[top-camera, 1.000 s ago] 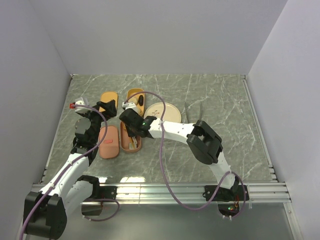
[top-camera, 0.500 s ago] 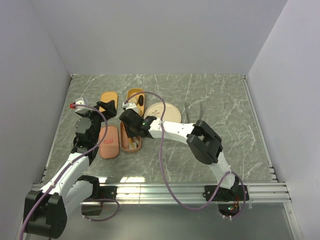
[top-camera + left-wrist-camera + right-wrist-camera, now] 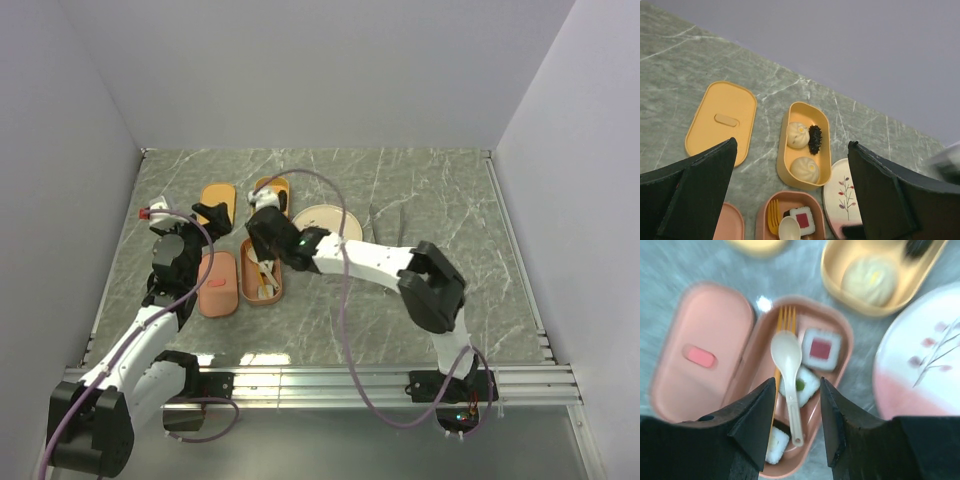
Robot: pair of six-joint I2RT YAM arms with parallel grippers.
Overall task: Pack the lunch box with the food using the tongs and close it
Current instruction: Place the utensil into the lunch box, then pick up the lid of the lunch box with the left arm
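Observation:
The lunch box lies open in parts. Its orange tray (image 3: 822, 125) holds two beige buns (image 3: 799, 135) and a dark spiky piece (image 3: 815, 139). The pink tray (image 3: 842, 322) holds white sushi rolls with red (image 3: 821, 349) and green (image 3: 800, 385) centres, an orange fork (image 3: 785, 320) and a beige spoon (image 3: 788, 357). My right gripper (image 3: 797, 381) hovers open above this tray, nothing between its fingers. My left gripper (image 3: 792, 144) is wide open and empty, raised above the trays. The grey tongs (image 3: 372, 220) lie on the table right of the plate, away from both grippers.
The orange lid (image 3: 720, 122) lies left of the orange tray and the pink lid (image 3: 700, 360) left of the pink tray. A cream-and-pink plate (image 3: 925, 370) sits right of both trays. White walls enclose the marble table (image 3: 450, 200).
My right gripper has opened and moved back and up from low over the pink tray. The left arm has barely moved.

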